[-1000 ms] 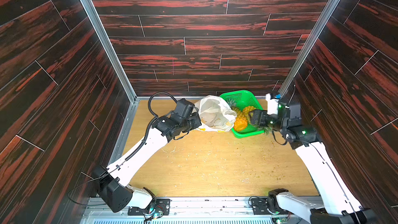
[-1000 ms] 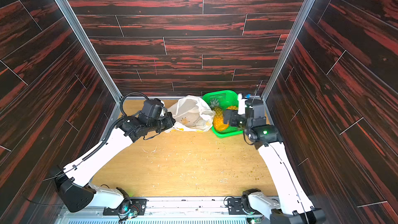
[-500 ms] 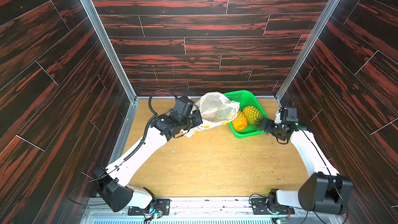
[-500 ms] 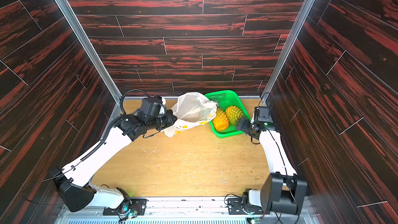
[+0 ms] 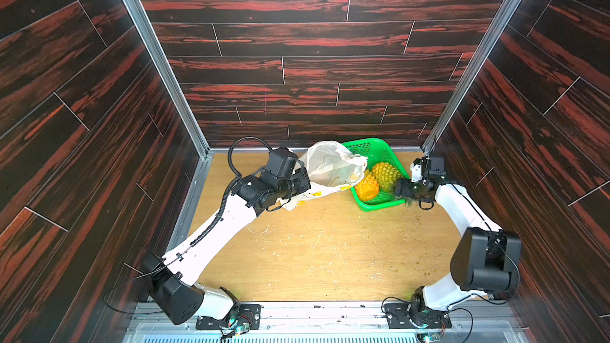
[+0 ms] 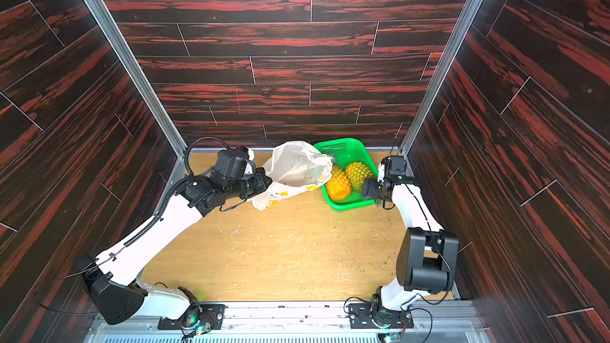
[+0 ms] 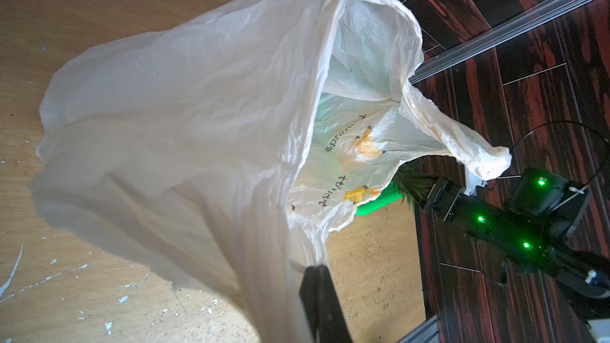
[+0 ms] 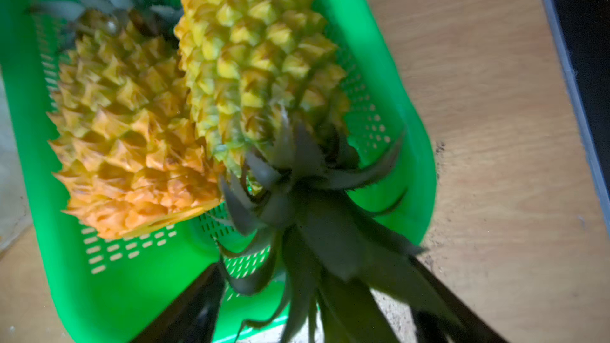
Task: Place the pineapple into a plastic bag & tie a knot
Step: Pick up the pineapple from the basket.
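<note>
Firstly, in both top views the left end effector (image 5: pixel 305 179) is closed on the plastic bag (image 5: pixel 330 166) and holds it up, its mouth turned to the green basket (image 5: pixel 373 148). The basket stands on the surface (image 5: pixel 330 259) at the back right. In it lie an orange pineapple (image 5: pixel 367 188) and a yellow-green pineapple (image 5: pixel 384 173), with the right end effector (image 5: pixel 401 189) at the leafy end of the latter.

From the left wrist, we see one handle pinched at a dark finger (image 7: pixel 320 292), and the other handle loop (image 7: pixel 462 146) sticks out free.

From the right wrist, the fingers (image 8: pixel 194 311) stand apart on both sides of the crown (image 8: pixel 313 199), not closed.
</note>
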{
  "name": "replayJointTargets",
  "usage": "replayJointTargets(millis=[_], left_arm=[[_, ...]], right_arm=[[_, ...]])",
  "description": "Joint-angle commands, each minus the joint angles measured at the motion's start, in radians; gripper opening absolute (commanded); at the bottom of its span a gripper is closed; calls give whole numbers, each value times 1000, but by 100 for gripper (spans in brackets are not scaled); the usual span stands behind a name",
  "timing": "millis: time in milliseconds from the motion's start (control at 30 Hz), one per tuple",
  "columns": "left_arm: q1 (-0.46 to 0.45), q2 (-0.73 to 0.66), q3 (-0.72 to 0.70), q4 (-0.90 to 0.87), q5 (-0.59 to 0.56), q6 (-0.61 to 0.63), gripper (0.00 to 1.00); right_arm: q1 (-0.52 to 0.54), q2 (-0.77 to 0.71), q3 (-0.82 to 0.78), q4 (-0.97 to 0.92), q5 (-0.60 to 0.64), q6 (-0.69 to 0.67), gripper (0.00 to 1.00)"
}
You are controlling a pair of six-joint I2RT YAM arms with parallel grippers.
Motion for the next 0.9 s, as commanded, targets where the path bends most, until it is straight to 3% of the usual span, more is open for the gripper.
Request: replayJointTargets(millis=[0,167,533,867], left_arm=[[4,-8,-7,5,-10,-1,0],[4,-8,-4,6,-13,1,0],[4,-17,-3,3,-35,-2,0],[5,-23,-3,-14,-52,20,0]], right_arm=[[0,35,21,-9,-11,-37,81],[1,77,33,-20,20,-53,67],[-1,70,58,-47,-28,-47,0],[-1,-107,174,-82,-152,12,0]])
